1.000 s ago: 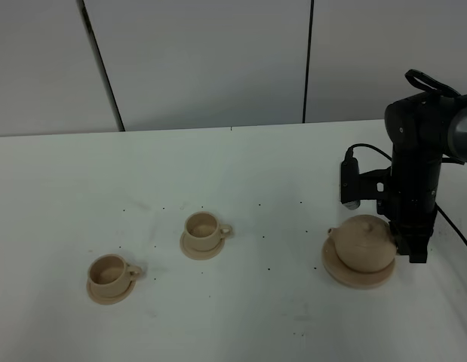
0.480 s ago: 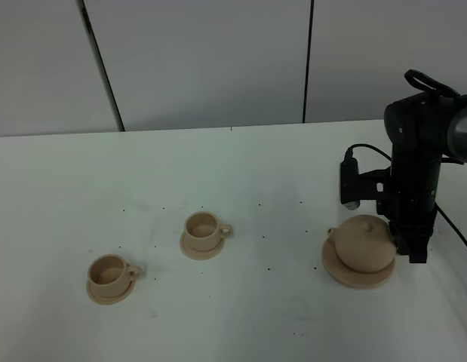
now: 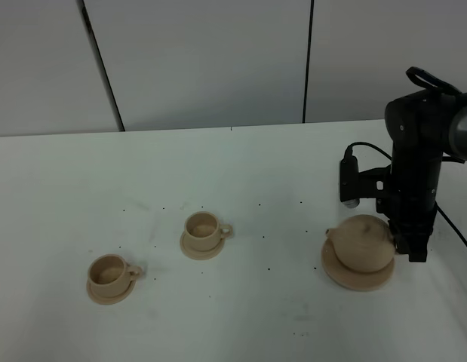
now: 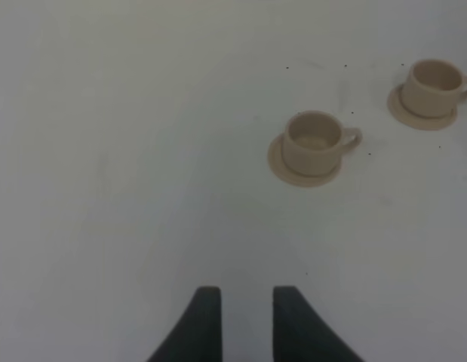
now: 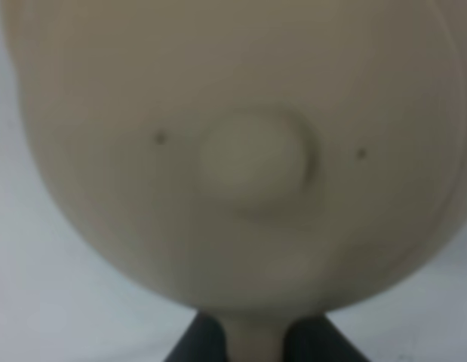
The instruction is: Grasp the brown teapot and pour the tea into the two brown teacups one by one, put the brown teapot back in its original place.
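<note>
Right wrist view is filled almost fully by the brown teapot (image 5: pixel 142 90), seen from above with its lid knob (image 5: pixel 252 158) in the middle. The small loop handle (image 5: pixel 252 353) of the pot passes between the two dark fingers (image 5: pixel 199 343) of the right gripper (image 5: pixel 253 338), which are pressed together on it.

From the high camera, the teapot is at the right side of the white table (image 3: pixel 256 166), over the round plate (image 3: pixel 346 280). I cannot tell if its base touches the plate or is just above it. Its short spout (image 3: pixel 331 232) points left and the handle is on the right, so the long axis of the pot goes from left to right.

The two brown teacups lie to the left of the spout, both well apart from the pot. The far teacup (image 3: pixel 203 228) is closer to the teapot, and the near teacup (image 3: pixel 110 271) is further left. Each one stands on its own saucer with the mouth up.

I judge that the pot must travel left, spout first, and the right arm is the one that has it. The left gripper (image 4: pixel 248 324) hangs above bare table with fingers a little apart and nothing between them.
</note>
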You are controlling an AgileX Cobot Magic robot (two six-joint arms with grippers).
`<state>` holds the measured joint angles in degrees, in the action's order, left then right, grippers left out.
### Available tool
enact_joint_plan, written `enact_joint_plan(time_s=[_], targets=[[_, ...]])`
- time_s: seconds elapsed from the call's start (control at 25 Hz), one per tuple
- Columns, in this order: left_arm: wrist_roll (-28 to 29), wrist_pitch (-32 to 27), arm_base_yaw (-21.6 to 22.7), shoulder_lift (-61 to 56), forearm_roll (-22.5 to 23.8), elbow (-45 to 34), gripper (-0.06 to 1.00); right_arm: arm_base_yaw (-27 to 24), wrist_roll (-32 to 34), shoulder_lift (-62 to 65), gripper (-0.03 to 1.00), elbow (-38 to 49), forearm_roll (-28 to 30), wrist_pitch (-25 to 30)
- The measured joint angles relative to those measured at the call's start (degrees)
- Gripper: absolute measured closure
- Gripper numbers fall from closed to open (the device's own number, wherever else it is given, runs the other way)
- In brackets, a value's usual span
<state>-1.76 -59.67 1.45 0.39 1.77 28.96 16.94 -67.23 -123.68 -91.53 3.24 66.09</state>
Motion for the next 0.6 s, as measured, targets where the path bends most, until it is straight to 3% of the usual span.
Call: enact_joint_plan(time_s=[0.6], targets=[[0.0,0.0,0.0,0.0,0.0,0.0,0.71,0.0,0.0,1.3,0.87,0.0,-1.6,1.4]])
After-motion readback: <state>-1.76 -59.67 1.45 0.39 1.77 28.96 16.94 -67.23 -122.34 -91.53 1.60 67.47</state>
